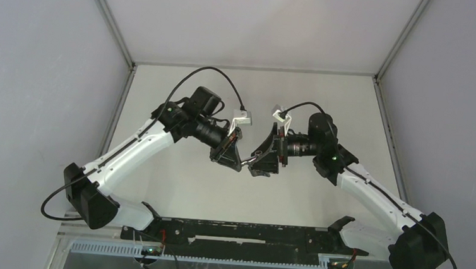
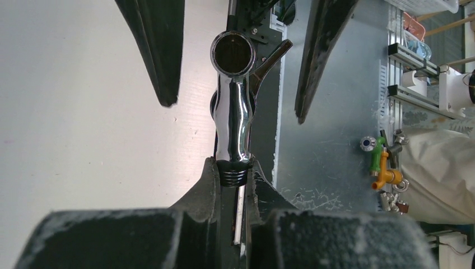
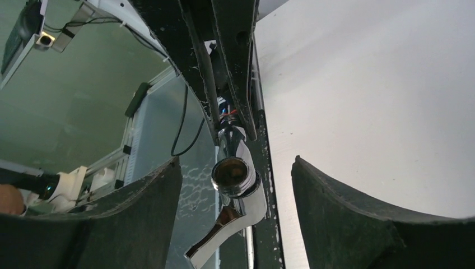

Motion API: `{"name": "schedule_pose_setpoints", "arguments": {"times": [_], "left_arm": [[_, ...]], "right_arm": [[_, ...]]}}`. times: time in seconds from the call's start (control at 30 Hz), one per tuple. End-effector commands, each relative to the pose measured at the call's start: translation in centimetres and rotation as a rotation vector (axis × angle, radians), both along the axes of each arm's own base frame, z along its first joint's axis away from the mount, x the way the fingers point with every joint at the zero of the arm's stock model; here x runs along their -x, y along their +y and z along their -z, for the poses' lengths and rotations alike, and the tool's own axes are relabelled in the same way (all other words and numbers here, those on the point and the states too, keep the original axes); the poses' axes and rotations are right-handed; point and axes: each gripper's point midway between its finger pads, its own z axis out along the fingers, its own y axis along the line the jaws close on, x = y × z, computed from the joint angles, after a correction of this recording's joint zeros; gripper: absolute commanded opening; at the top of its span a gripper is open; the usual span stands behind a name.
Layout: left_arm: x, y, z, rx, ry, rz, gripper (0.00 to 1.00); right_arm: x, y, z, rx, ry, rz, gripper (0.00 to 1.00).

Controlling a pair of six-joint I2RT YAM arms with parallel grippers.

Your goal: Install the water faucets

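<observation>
1. The left hand [image 2: 232,168] is clamping the chrome faucet [image 2: 232,112] by its dark ribbed end, with one finger pressing on each side of it.
2. The faucet is hanging in the air over the middle of the white surface [image 1: 175,187], between the two hands. As far as the views show, only the left hand's fingers are touching it.
3. In the left wrist view, the faucet's shiny body is running straight away from the grip. It is ending in a round open mouth, and a flat lever is sticking out to one side of that mouth.
4. The right hand [image 3: 235,162] is standing wide apart. Its two dark fingers [image 3: 347,213] are flanking the mouth end of the faucet, leaving a clear gap on both sides and touching nothing.
5. In the top view, both arms are reaching inward, with the hands facing each other almost tip to tip.
6. In the left wrist view, a grey metal panel [image 2: 336,140] is lying beyond the edge of the surface. Small valves with green and orange handles [image 2: 383,168] are sitting at its edge, well apart from the faucet.
</observation>
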Motion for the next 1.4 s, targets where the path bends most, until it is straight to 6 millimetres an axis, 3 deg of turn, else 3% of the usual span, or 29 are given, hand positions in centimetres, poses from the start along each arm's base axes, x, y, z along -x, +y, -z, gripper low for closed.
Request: {"name": "schedule_pose_setpoints", "arguments": {"times": [0.0, 0.2, 0.37, 0.5, 0.6, 0.67, 0.7, 0.73, 0.83, 0.9, 0.93, 0.97, 1.17, 1.23, 1.37], "left_arm": [[0.5, -0.5, -3.3, 0.096, -0.071, 0.053, 0.00], [0.8, -0.6, -3.1, 0.091, -0.063, 0.066, 0.00], [0.9, -0.6, -3.1, 0.090, -0.057, 0.076, 0.00], [1.0, -0.8, -2.9, 0.080, -0.048, 0.083, 0.00], [1.1, -0.9, -2.9, 0.076, -0.038, 0.089, 0.00], [0.6, -1.1, -2.9, 0.065, -0.048, 0.072, 0.00], [0.3, -1.1, -3.1, 0.057, -0.056, 0.056, 0.05], [0.0, -1.1, -3.1, 0.045, -0.066, 0.038, 0.21], [-0.9, -1.0, -3.6, 0.035, -0.101, -0.016, 0.58], [-1.6, -0.7, -3.9, 0.024, -0.140, -0.075, 0.75], [-2.1, -0.4, -4.1, 0.018, -0.159, -0.108, 0.92], [-2.4, 0.1, -4.6, 0.022, -0.178, -0.143, 0.99], [-6.2, 1.5, -7.9, 0.195, -0.175, -0.430, 1.00], [-6.1, 0.7, -7.4, 0.329, -0.125, -0.476, 1.00], [-5.2, -0.8, -9.7, 0.614, -0.008, -0.519, 1.00]], "right_arm": [[0.8, 0.9, -1.6, -0.023, -0.059, -0.079, 0.76], [1.4, 1.6, -1.3, -0.024, -0.051, -0.118, 0.53], [1.9, 1.9, -1.2, -0.023, -0.052, -0.143, 0.49], [1.8, 2.0, -1.1, -0.021, -0.047, -0.132, 0.29], [1.9, 2.1, -1.6, -0.035, -0.044, -0.135, 0.02], [1.3, 2.2, -1.7, -0.028, -0.041, -0.099, 0.00], [1.0, 2.1, -1.5, -0.016, -0.034, -0.068, 0.00], [0.4, 2.0, -1.5, -0.011, -0.034, -0.033, 0.00], [-0.8, 1.5, -1.6, -0.022, -0.030, 0.069, 0.00], [-1.9, 0.9, -1.8, -0.042, -0.024, 0.145, 0.00], [-2.5, 0.4, -2.1, -0.066, -0.024, 0.190, 0.00], [-3.2, -0.2, -2.4, -0.095, -0.015, 0.241, 0.00], [-5.1, -3.9, -6.8, -0.423, -0.100, 0.508, 0.00], [-4.9, -5.0, -7.9, -0.531, -0.126, 0.575, 0.00], [-4.4, -6.3, -9.5, -0.667, -0.166, 0.638, 0.00]]}}
